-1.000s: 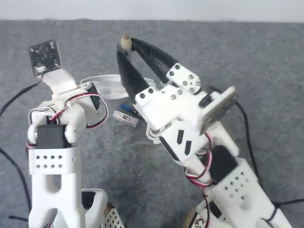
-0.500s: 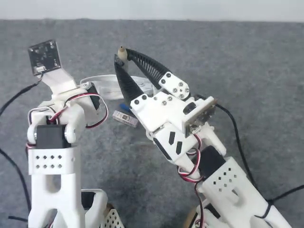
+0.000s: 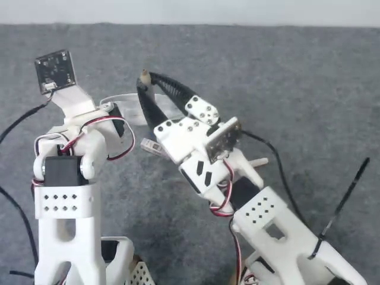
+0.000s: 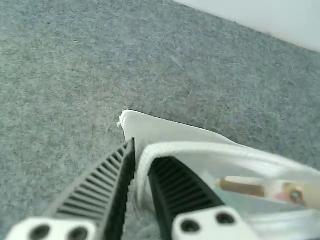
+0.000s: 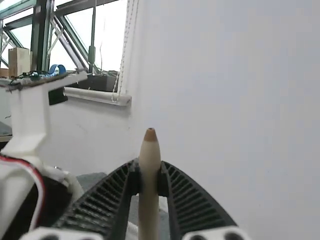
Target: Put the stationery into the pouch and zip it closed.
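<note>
Pen (image 5: 149,150), tapered and beige, in ribbed black right gripper (image 5: 149,169)

2 white arms (image 3: 65,196) bear black ribbed grippers (image 4: 142,156) (image 5: 149,169) and red wires (image 3: 222,205).

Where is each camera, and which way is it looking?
High view: above the arms, looking down on the grey table; the left arm and right arm show.
Left wrist view: on the left arm, looking down its left gripper, fingers shut on the pouch rim.
Right wrist view: on the right arm, facing a wall and window; right gripper pinches a beige pen.
Shared: high view also shows pen and pouch.
</note>
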